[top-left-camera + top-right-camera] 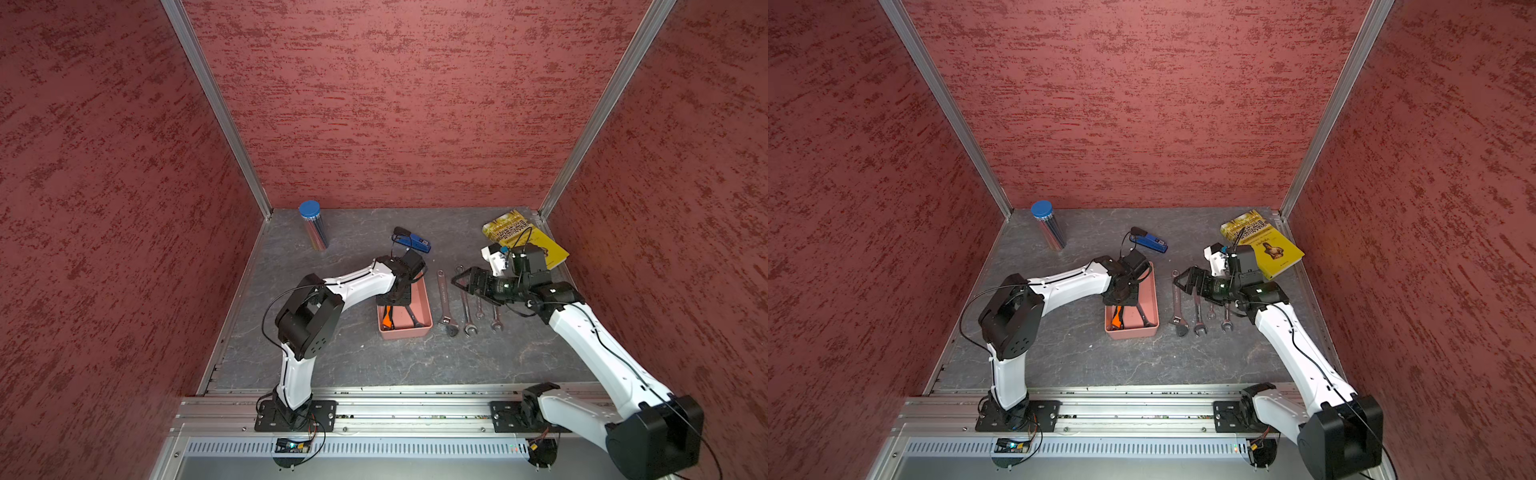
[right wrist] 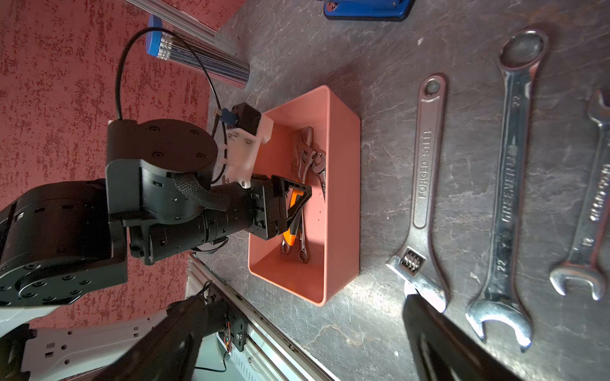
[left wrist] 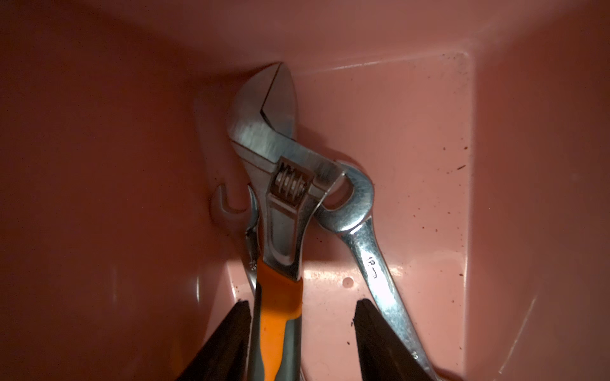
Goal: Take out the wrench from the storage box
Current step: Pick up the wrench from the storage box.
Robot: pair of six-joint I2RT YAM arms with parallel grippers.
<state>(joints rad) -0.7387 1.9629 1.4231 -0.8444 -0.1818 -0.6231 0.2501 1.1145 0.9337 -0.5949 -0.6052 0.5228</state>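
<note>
1. Orange-handled wrench [image 3: 284, 204] lies inside storage box [image 1: 405, 333], long axis along box length
2. Left end effector [image 3: 302, 306] in box, half-open, straddling handle across its axis, not clamped
3. Right end effector [image 1: 459, 284] wide, empty, outside box; left nearer

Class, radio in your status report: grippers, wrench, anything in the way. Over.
Left gripper open, astride orange-handled wrench in storage box. Combination wrench against its head. Right gripper open over laid-out wrenches.
</note>
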